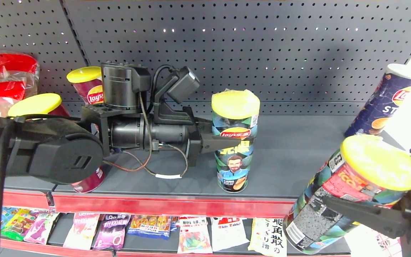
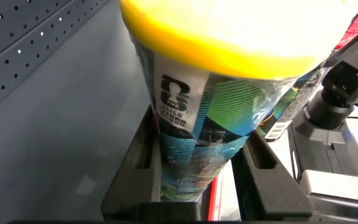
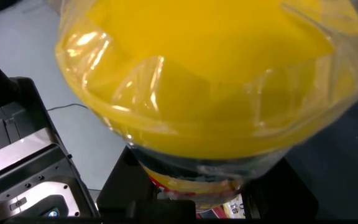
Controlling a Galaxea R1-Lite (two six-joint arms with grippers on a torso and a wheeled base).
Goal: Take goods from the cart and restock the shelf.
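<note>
Yellow-lidded green chips can (image 1: 234,171) stands upright on the grey shelf (image 1: 298,157), pinched at its middle by the fingers of the left gripper (image 1: 223,135). In front of the shelf's right part, the right gripper (image 1: 373,214) clamps a second can (image 1: 348,185), tilted. Behind the left arm stand red cans (image 1: 88,89).

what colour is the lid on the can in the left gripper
Yellow lid on the can held by the left gripper; shows best in the head view.
</note>
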